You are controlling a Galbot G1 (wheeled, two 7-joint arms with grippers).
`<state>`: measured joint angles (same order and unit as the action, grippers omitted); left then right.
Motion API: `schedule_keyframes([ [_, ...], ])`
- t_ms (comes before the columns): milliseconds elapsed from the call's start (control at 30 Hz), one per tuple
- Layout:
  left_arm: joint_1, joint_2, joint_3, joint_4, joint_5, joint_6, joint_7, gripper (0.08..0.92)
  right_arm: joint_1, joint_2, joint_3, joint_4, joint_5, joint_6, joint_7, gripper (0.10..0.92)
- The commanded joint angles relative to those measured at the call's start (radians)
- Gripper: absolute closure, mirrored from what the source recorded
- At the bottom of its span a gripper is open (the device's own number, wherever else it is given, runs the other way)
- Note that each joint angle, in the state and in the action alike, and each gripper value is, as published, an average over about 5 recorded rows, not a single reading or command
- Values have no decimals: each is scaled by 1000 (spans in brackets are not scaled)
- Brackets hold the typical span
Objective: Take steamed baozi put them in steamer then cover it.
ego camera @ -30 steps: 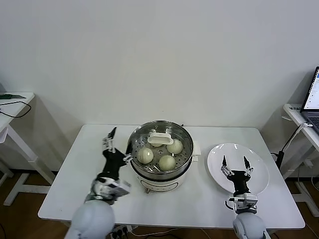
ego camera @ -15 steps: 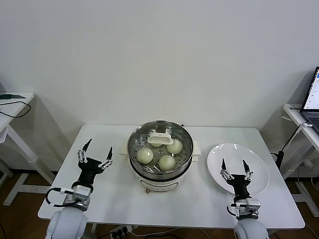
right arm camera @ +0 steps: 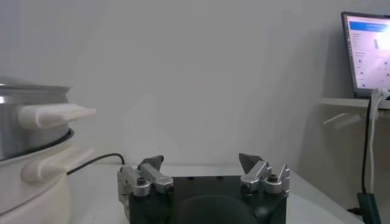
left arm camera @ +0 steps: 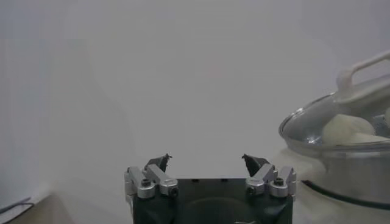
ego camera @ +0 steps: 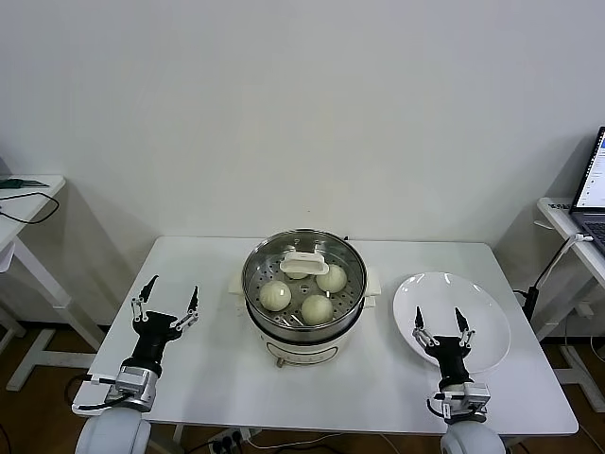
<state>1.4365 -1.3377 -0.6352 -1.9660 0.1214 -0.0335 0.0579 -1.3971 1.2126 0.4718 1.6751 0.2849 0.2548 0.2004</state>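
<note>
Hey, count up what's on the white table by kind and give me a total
Round cream-white steamed buns under the lid: 3 clearly visible, a fourth partly hidden behind the handle
Shiny steel steamer pot: 1
Clear glass lid with cream-white handle: 1
Flat white plate: 1
Total: 7

A white table (ego camera: 236, 369) fills the lower middle of the picture. In its middle stands the steamer (ego camera: 303, 295), a shiny round pot on a cream base. The cover (ego camera: 304, 277) sits on top, clear glass with a white handle. Through the glass three steamed baozi (ego camera: 317, 308) show plainly, and the handle partly hides a fourth one. At the lower left the left gripper (ego camera: 164, 310) hangs over the table, fingers spread wide. At the lower right the right gripper (ego camera: 440, 328) is spread wide too, over a white plate (ego camera: 477, 301).
</note>
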Motion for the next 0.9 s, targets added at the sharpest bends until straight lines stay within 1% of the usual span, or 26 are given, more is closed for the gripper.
schedule_keyframes([
  [33, 15, 0, -24, 16, -43, -39, 1, 177, -12, 8, -6, 3, -13, 27, -4, 203],
  [900, 21, -1, -10, 14, -25, -46, 3, 177, -26, 5, -2, 9, -14, 23, -3, 203],
])
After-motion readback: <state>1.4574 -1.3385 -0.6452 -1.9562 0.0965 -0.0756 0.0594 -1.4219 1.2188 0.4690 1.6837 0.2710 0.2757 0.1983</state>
